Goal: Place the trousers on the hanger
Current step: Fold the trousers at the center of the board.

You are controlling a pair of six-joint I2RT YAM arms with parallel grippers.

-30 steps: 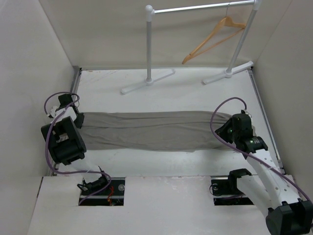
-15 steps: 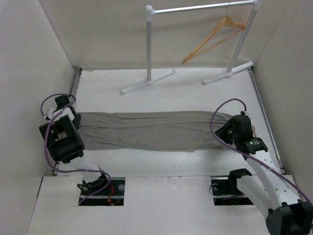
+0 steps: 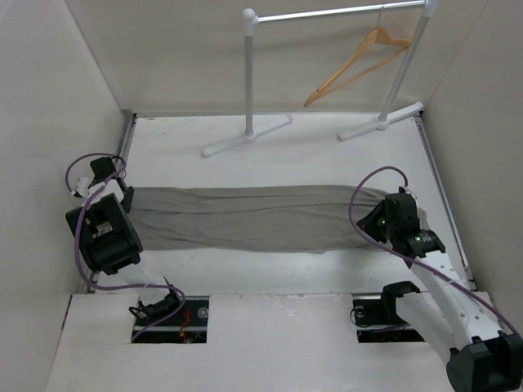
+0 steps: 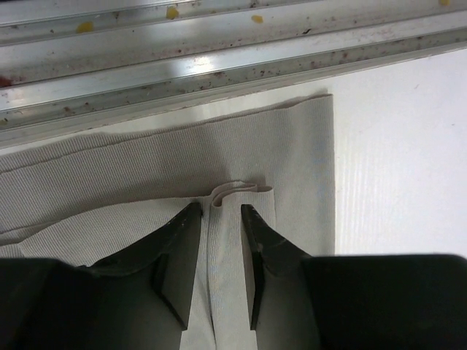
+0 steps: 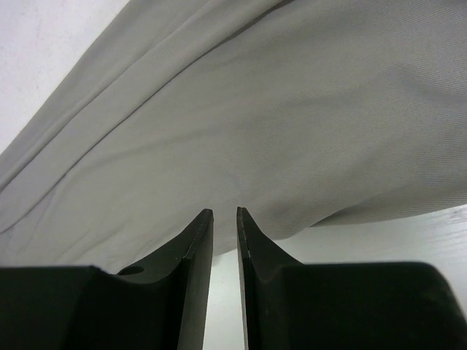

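Trousers (image 3: pixel 245 216) in grey-taupe cloth, spread flat across the middle of the white table (image 3: pixel 327 155), laid lengthwise from left to right between the two arms. Well apart from the tan wooden hanger (image 3: pixel 359 61), hung tilted by its thin hook near the right end of the white-and-silver clothes rail (image 3: pixel 335 14) at the far side of the table.

Left gripper (image 4: pixel 221 210) down at the left end of the garment, close to the metal edge strip (image 4: pixel 219 51) of the table. Black fingers parted by a narrow gap, set over the cloth, with flat fabric showing in the gap. Small raised fold (image 4: pixel 237 189) of hem just beyond the tips. Nothing clamped, as far as can be seen.

Right gripper (image 5: pixel 224 211) at the right end of the garment, fingers almost together with only a thin slit between. Tips at the near edge of the cloth, bare white table showing lower in the slit. Nothing held.
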